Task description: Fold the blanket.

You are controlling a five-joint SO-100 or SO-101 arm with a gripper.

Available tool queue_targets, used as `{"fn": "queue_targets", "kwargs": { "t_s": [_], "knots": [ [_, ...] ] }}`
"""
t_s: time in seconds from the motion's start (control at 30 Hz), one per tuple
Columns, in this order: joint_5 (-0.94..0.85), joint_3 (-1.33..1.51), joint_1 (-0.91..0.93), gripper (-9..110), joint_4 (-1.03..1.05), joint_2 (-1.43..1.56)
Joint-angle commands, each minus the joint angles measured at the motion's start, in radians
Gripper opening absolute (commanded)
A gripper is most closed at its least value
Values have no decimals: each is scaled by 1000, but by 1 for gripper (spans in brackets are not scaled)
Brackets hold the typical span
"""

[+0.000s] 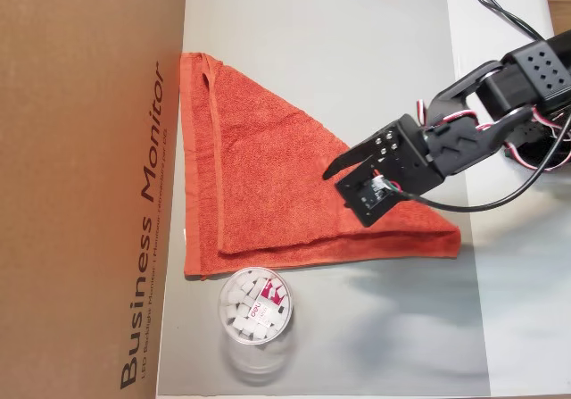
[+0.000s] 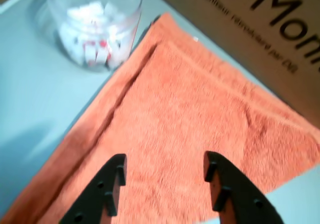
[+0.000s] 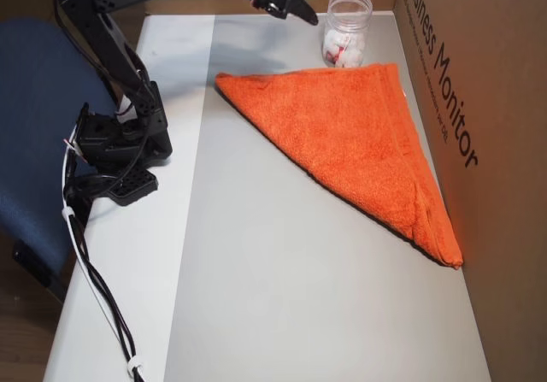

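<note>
The blanket [image 1: 268,185] is an orange-red terry towel lying flat on the grey mat, folded into a triangle. Its long straight edges run along the cardboard box and beside the tub. In an overhead view the blanket [image 3: 359,143] narrows to a point near the box. My gripper [image 1: 335,171] hangs above the diagonal edge of the triangle. In the wrist view the gripper [image 2: 165,169] is open, its two black fingers [image 2: 112,184] spread over the blanket [image 2: 190,124], with nothing between them. From the other overhead camera the gripper [image 3: 303,13] shows high near the tub.
A clear round tub [image 1: 254,305] of small white pieces stands just off the blanket's corner, also visible as the tub [image 3: 348,36]. A tall cardboard box [image 1: 89,185] walls one side of the grey mat [image 1: 357,60]. The arm's base [image 3: 120,143] and a blue chair [image 3: 34,143] sit opposite.
</note>
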Motion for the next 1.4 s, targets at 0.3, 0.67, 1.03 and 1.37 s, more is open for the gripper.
{"fn": "queue_targets", "kwargs": {
  "t_s": [0.3,0.67,1.03,1.37],
  "knots": [
    [-183,153,-8,16,196,316],
    [-232,321,-127,16,462,583],
    [-222,584,-276,21,466,767],
    [-232,703,-367,23,465,765]
  ]
}}
